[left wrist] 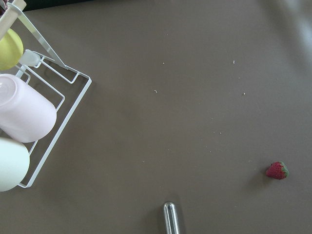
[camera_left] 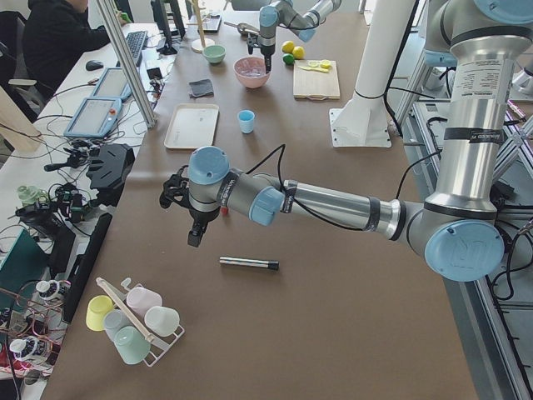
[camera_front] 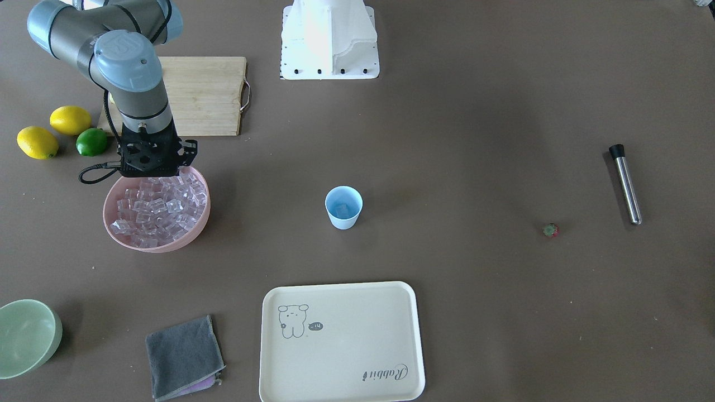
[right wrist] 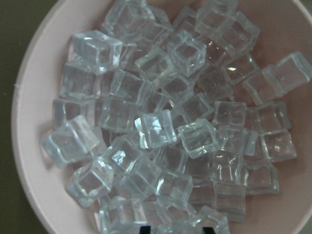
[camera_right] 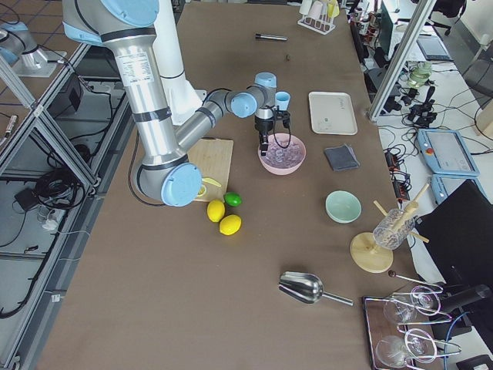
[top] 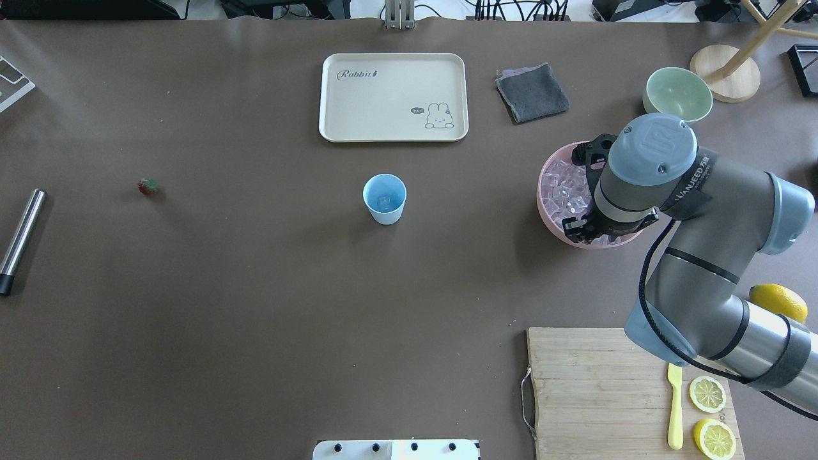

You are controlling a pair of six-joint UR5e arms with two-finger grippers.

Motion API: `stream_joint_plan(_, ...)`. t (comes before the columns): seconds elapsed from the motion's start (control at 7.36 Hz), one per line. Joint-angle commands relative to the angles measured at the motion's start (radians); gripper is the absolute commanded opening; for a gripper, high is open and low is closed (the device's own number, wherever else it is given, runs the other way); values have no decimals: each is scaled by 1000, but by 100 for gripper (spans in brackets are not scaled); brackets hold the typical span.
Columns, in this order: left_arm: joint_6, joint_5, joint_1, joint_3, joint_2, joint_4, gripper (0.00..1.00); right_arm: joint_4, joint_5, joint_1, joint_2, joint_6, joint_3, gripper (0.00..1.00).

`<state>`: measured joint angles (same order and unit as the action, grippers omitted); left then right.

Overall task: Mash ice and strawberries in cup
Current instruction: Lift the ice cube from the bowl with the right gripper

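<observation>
The pale-blue cup (camera_front: 343, 207) stands upright mid-table with one ice cube (top: 384, 203) inside. Many clear ice cubes (right wrist: 156, 129) fill the pink bowl (camera_front: 146, 245). My right gripper (right wrist: 176, 230) hangs just over that bowl, pointing down, its two dark fingertips apart at the bottom edge of the right wrist view and holding nothing. The tiny red strawberry (camera_front: 551, 230) lies alone on the table, also in the left wrist view (left wrist: 277, 170). My left gripper (camera_left: 193, 237) hovers near the strawberry; I cannot tell whether it is open or shut.
A metal muddler (camera_front: 625, 184) lies beyond the strawberry. A cream tray (camera_front: 341, 385), grey cloth (camera_front: 184, 357) and pale-green bowl (camera_front: 25, 338) sit across the table. The cutting board (camera_front: 204, 95), lemons (camera_front: 70, 120) and lime (camera_front: 92, 142) are beside the right arm. A cup rack (left wrist: 53, 112) is near the left wrist.
</observation>
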<state>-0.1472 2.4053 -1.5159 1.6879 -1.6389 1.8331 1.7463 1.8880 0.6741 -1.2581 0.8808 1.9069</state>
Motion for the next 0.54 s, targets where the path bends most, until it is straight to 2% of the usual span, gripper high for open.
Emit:
stream_joint_plan(0.0, -9, 0, 0, -1, -1, 0, 99, -1, -1, 2, 2, 0, 0, 33)
stream_joint_plan(0.14, -43, 0, 0, -1, -1, 21, 99, 1, 2, 7, 2, 0, 0, 20)
stream_joint_plan(0.41, -64, 0, 0, -2, -1, 43, 99, 4, 13, 30, 8, -2, 3, 17)
